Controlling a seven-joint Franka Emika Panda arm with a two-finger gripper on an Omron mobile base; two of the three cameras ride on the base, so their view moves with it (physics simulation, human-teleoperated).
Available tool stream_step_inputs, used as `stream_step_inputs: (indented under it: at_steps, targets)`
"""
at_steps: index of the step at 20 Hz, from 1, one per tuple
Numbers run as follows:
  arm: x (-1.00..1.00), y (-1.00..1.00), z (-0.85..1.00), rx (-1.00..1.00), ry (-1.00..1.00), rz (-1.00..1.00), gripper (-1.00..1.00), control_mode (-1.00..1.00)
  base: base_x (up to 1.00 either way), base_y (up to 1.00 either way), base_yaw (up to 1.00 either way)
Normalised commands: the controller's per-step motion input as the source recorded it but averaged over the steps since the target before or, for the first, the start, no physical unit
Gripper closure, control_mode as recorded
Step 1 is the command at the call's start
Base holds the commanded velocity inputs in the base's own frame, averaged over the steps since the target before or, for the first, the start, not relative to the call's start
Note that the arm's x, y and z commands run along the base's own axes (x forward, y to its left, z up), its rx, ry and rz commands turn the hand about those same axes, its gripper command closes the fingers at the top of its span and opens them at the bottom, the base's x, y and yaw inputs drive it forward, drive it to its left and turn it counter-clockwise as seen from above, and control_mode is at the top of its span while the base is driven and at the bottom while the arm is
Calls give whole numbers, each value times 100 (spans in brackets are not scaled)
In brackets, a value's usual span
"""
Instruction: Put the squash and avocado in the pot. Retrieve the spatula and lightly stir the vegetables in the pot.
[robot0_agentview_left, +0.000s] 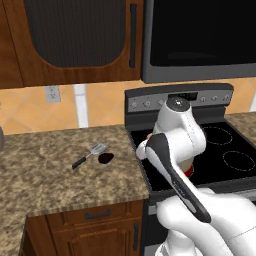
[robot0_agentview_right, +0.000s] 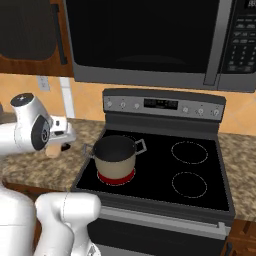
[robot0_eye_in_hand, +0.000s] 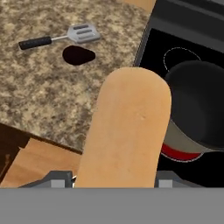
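Fingers (robot0_eye_in_hand: 61, 178) of our gripper (robot0_eye_in_hand: 114, 179) pinch squash (robot0_eye_in_hand: 127, 131), held above counter edge just left of pot (robot0_agentview_right: 116, 159). Pot sits on glowing front-left burner (robot0_agentview_right: 116, 177) of stove (robot0_agentview_right: 200, 195). Avocado (robot0_eye_in_hand: 78, 55) lies on counter (robot0_eye_in_hand: 39, 96), just beside spatula (robot0_eye_in_hand: 61, 36).

Your pot (robot0_agentview_right: 116, 157) stands open-topped on the front left burner, with nothing above its mouth. On the tabletop (robot0_agentview_left: 50, 170), the spatula (robot0_agentview_left: 90, 154) and avocado (robot0_agentview_left: 106, 158) lie close together, bare granite all round them.
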Motion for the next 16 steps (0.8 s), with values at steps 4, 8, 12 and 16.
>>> stream_step_inputs:
  at_steps: [4,8,12,16]
  targets:
    - [8,-100,53,0,0,5,100,-100,0,0,0]
    - [49,-93,18,3,7,13,100,-100,0,0,0]
    - [70,-70,-6,2,3,24,100,-100,0,0,0]
    - [87,-26,-58,0,0,28,100,-100,0,0,0]
